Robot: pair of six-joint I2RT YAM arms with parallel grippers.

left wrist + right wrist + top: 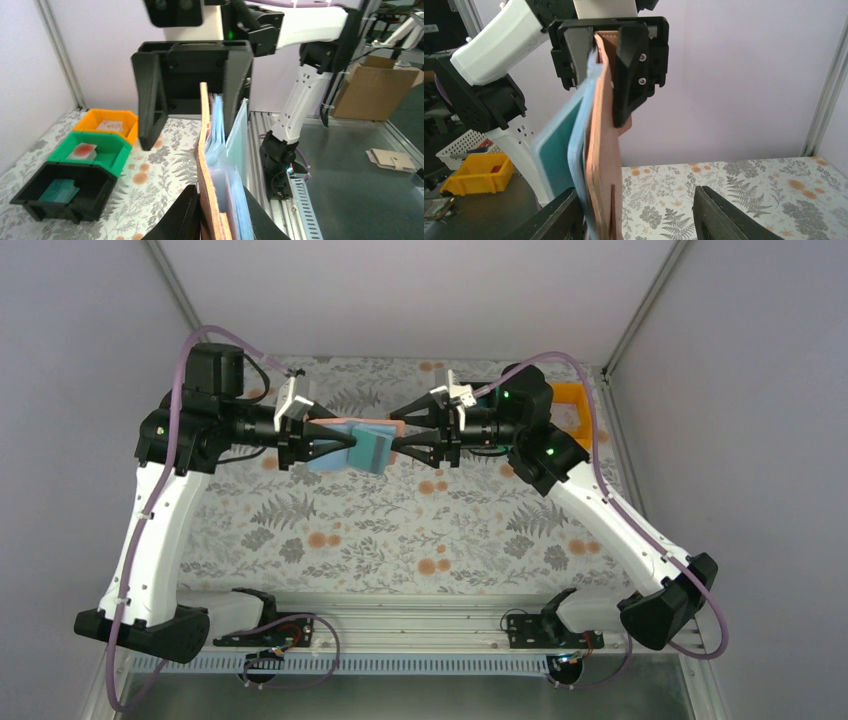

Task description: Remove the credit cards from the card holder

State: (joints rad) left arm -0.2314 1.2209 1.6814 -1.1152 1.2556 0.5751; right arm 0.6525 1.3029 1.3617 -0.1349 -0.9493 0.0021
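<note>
The card holder [368,428], salmon-tan outside and light blue inside, hangs on edge above the table between the two arms. My left gripper [348,441] is shut on its left end; in the left wrist view both black fingers press its sides [212,200]. A teal credit card [373,450] sticks out of the blue pocket side [238,137]. My right gripper [394,446] is open around the holder's other end: in the right wrist view one finger [555,216] lies against the blue side of the holder [605,165], the other finger [724,216] stands well apart.
Three bins stand in a row at the table's far right: orange [95,118], green [116,155] and black [30,192], each with a card lying in it. The orange bin [578,398] shows behind the right arm. A slotted rail runs along the near edge.
</note>
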